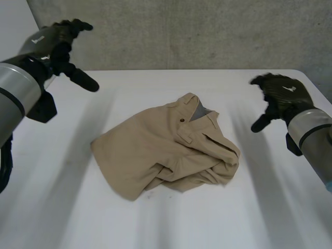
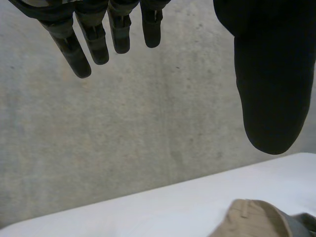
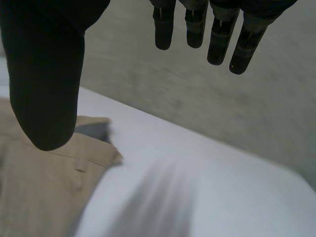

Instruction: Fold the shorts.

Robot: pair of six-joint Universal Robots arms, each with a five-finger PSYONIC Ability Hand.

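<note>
In the head view the tan shorts (image 1: 166,148) lie in a loose, crumpled heap on the middle of the white counter (image 1: 270,218). Their waistband (image 1: 199,116) is on the far side, and the near right part is bunched into thick folds. The left robot hand (image 1: 54,44) hangs in the air well off to the far left of the shorts, fingers spread and empty. The right robot hand (image 1: 282,96) hovers to the right of the shorts, clear of the cloth, fingers loose and holding nothing.

By the look of it no fold has been made, so the step in hand is the approach. The next move calls for both hands to come down to opposite edges of the shorts, take hold and draw the heap flat before any fold.

In the left wrist view the fingers (image 2: 74,54) are straight and the thumb (image 2: 269,98) stands wide of them, with nothing between. A corner of the shorts (image 2: 252,219) lies on the counter below the thumb, not touching it.

In the right wrist view the fingers (image 3: 219,39) and thumb (image 3: 47,89) are likewise apart and empty. The shorts (image 3: 39,187) lie beneath the thumb side, with bare counter under the fingertips.
</note>
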